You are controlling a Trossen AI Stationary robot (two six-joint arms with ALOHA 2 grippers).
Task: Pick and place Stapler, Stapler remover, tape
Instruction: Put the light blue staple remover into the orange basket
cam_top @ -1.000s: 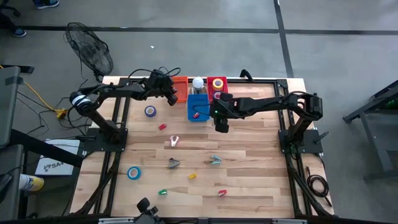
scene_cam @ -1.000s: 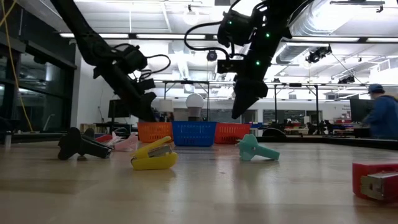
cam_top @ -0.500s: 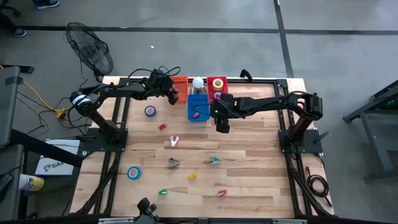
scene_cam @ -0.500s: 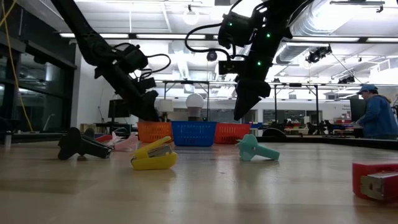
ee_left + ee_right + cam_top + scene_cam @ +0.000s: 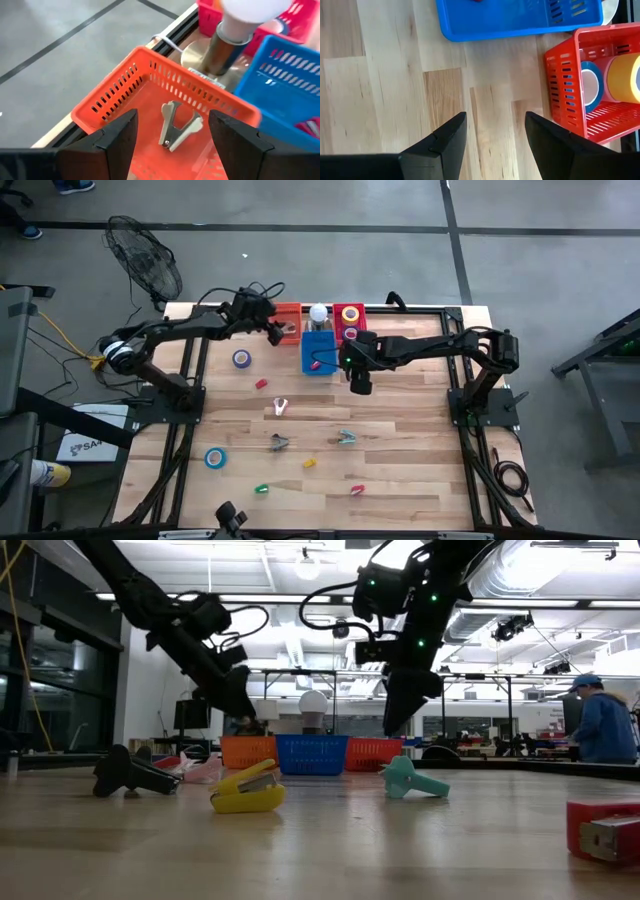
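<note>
Left pincer (image 5: 170,132): spread, empty, above orange basket (image 5: 107,97) holding staple remover (image 5: 175,127), light, rigid, springy; grip across closed jaws. Right pincer (image 5: 495,132): spread, empty, over bench (image 5: 385,80) beside red basket (image 5: 560,95) holding tape (image 5: 587,85).

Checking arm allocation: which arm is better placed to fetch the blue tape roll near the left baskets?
Left, probably. The left gripper hangs open over the orange basket, close to the blue tape roll; the right gripper, open, sits beyond the blue basket.
</note>
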